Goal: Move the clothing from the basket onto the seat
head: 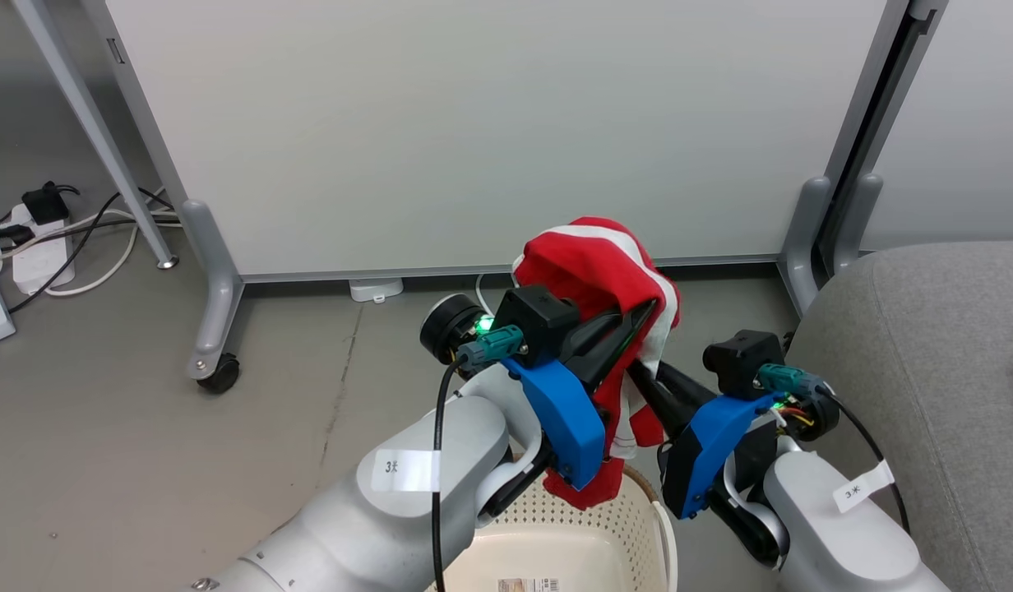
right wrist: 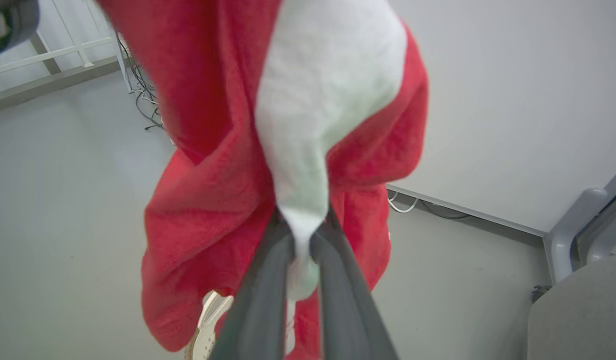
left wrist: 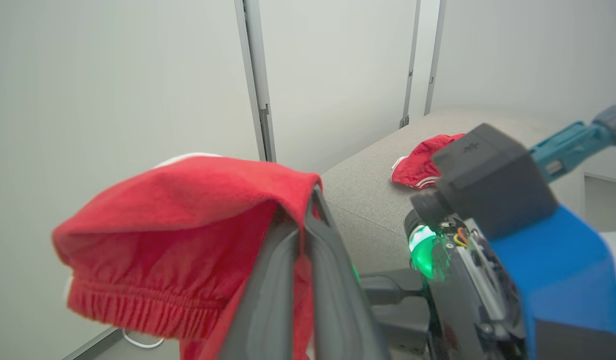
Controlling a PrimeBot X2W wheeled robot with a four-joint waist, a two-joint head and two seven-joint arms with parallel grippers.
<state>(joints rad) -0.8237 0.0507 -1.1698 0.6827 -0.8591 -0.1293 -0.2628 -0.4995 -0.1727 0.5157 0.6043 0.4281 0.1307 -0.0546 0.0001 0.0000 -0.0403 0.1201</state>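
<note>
Above basket point(head: 560, 534) | both jaws pinching red garment point(head: 589, 263) | second garment point(left wrist: 418, 160) on seat point(left wrist: 368, 200) | partition point(head: 474, 123) ahead

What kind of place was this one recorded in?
Probably an indoor lab or office test space: wheeled white partition panels, a power strip on the bare grey floor, and a grey sofa seat.

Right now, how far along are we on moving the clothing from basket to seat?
Done: one red garment already lies on the seat. In hand: the left gripper and right gripper both pinch the second garment, lifted above the basket. Left: carry it over to the seat and release it there.
</note>
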